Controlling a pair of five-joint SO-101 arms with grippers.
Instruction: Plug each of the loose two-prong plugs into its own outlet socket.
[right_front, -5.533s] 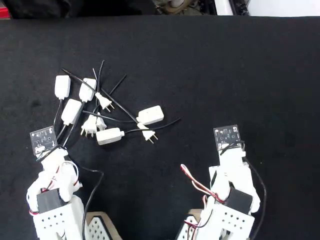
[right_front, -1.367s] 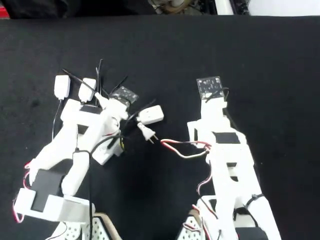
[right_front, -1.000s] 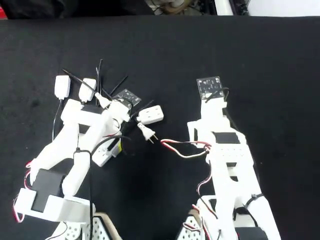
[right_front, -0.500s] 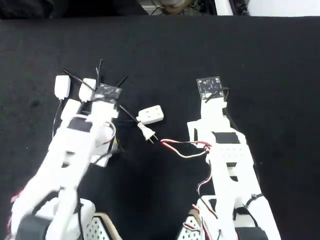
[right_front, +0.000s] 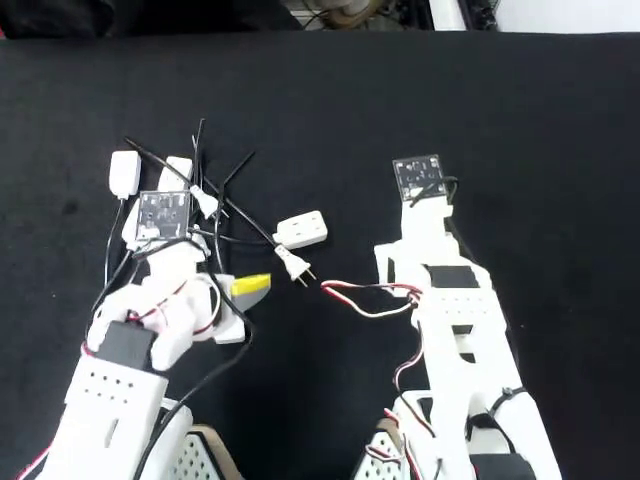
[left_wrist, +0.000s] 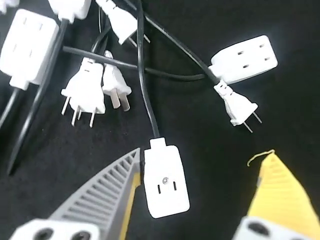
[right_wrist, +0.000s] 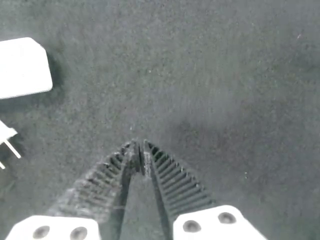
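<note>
A tangle of white outlet sockets and two-prong plugs on black cords lies at the table's left. My left gripper (left_wrist: 202, 155) is open over the pile's near side. One socket (left_wrist: 166, 182) lies face up between its fingers, close against the grey finger (left_wrist: 107, 187) and apart from the yellow finger (left_wrist: 277, 182). Beyond it are another socket (left_wrist: 245, 57), a plug (left_wrist: 237, 107) beside it, and two plugs (left_wrist: 85, 92) lying side by side. From above, that socket (right_front: 302, 229) and plug (right_front: 292, 264) lie between the arms. My right gripper (right_wrist: 137, 147) is shut and holds nothing, low over bare cloth.
Black cloth covers the table (right_front: 540, 120), bare at the right and back. More sockets (right_front: 125, 172) and crossing black cords (right_front: 215, 195) crowd the far left. The right arm (right_front: 445, 290) stretches to mid-table, with a red and white wire loop (right_front: 365, 295) at its side.
The left arm has drawn back from the pile toward the near edge and shifted left. The right arm has stayed still over the last second.
</note>
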